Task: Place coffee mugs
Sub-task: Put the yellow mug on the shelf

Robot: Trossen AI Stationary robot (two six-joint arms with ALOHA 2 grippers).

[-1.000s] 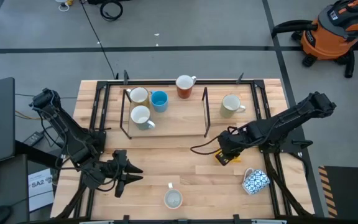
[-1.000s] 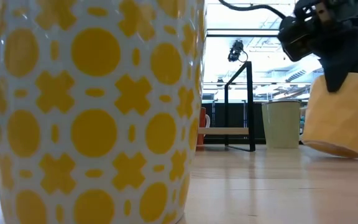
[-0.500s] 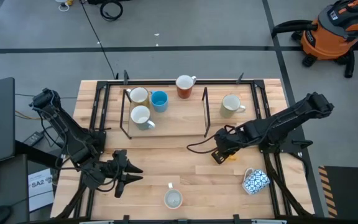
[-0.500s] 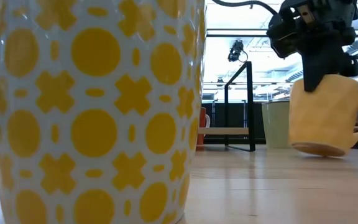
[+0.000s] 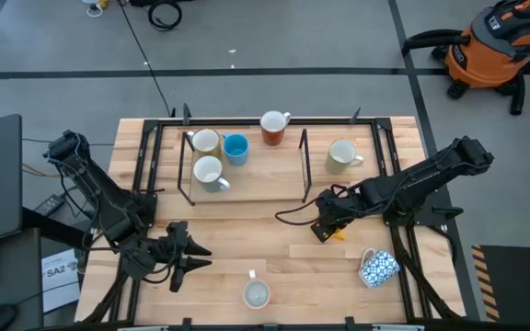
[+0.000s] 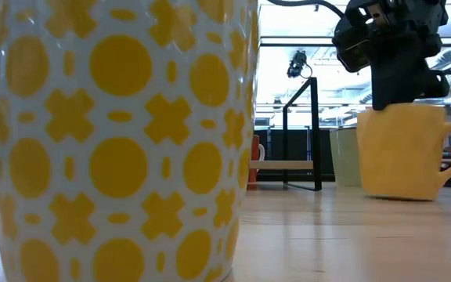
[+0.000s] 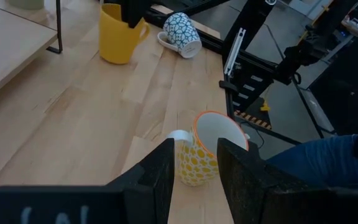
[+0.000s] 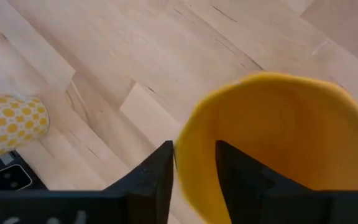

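Note:
The yellow mug (image 6: 402,153) stands upright on the table's right half, under my right gripper (image 8: 194,162), which is opening at its rim. It also shows under that gripper in the high view (image 5: 337,232). My left gripper (image 5: 196,260) is open near the table's near-left edge and touches nothing. Past its fingers stands a white mug with yellow dots (image 7: 207,149). A blue-and-white patterned mug (image 5: 378,267) lies on its side near the right edge. Three mugs, two white and one blue (image 5: 236,148), sit on a raised shelf. My right gripper has let go of the yellow mug's rim (image 8: 185,146), one finger inside the mug and one outside. The fingers come from above, pointing down. The mug is upright with its base on the table (image 6: 398,194).
The black-framed shelf (image 5: 247,188) spans the far middle of the table. A red-brown mug (image 5: 272,127) stands at the far edge and a cream mug (image 5: 341,154) right of the shelf. Bare wood (image 5: 247,230) lies between shelf and near edge. A cable trails from the right arm.
My right gripper has moved a little toward the table's left, releasing its hold. The yellow mug was tilted with one side of its base raised; it has swung upright and now sits flat on the table.

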